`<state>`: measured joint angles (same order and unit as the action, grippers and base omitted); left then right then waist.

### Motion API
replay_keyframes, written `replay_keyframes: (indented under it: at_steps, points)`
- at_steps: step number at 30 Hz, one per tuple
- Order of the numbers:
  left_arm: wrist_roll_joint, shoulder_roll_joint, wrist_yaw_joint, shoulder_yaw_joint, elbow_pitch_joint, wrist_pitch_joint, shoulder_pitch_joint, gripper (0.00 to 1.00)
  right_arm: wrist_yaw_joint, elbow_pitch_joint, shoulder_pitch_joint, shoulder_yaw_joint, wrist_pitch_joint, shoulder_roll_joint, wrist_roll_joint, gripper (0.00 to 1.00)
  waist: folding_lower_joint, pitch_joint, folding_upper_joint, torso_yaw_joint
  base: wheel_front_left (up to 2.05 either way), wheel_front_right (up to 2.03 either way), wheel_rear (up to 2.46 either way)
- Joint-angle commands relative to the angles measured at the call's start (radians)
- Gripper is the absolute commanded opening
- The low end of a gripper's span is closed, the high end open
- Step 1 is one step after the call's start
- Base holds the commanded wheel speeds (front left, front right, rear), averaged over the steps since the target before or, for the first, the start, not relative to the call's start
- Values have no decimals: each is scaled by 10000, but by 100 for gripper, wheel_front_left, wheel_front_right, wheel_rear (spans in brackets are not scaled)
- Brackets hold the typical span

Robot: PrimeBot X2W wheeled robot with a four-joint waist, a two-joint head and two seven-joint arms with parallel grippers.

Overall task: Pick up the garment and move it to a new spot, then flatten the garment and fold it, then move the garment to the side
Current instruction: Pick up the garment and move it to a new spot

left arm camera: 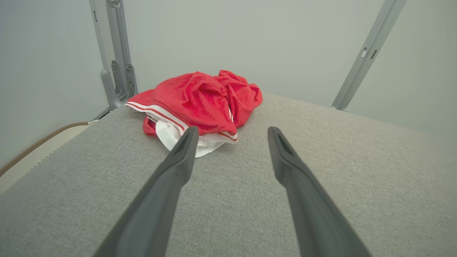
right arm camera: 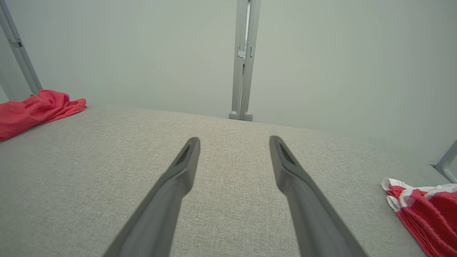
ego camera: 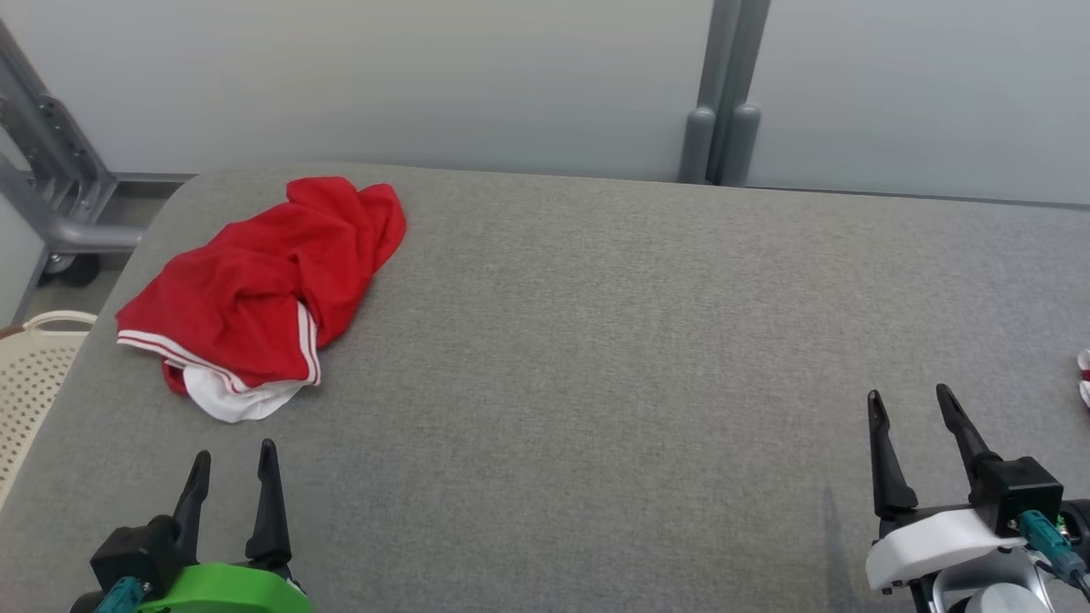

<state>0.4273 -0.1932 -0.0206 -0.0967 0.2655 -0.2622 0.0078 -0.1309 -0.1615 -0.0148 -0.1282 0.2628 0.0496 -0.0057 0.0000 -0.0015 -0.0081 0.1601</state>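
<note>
1. Red garment (ego camera: 264,289), white-striped hem, crumpled at 10 o'clock on the grey padded table (ego camera: 596,340);
2. Left gripper (ego camera: 235,451), 7 o'clock; fingers spread wide, empty, near the garment;
3. Right gripper (ego camera: 909,393), 4 o'clock; fingers wide, empty, well apart from the garment;
4. Second red-and-white cloth (right arm camera: 425,210), 3 o'clock table edge; perforated basket (ego camera: 34,375), 9 o'clock, beside the table

No words, labels, brand names, numbers or signs can be read; the red garment (ego camera: 255,281) bears only plain white stripes.
</note>
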Motion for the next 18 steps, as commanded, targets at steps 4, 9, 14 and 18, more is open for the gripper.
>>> replay_keyframes:
  at_steps: [4, 9, 14, 18]
  points:
    - [-123, 66, 25, 146, -59, -34, 221, 100, 3, -69, 158, 458, 27, 23, 219, 100, 0, -97, 81, 1662, 0, 0, 0]
    - [-182, 24, 114, 315, -142, -33, 408, 100, 3, -218, 207, 935, 27, 20, 317, 100, 0, -230, 81, 2983, 0, 0, 0]
    - [-58, -4, 253, 705, -413, -33, 766, 100, 3, -501, 608, 1779, 27, 32, 375, 100, 0, -166, 81, 3510, 0, 0, 0]
    - [-82, 125, 301, 933, -750, -33, 1045, 100, 3, -758, 874, 2181, 27, 38, 445, 100, 0, -133, 81, 3552, 0, 0, 0]
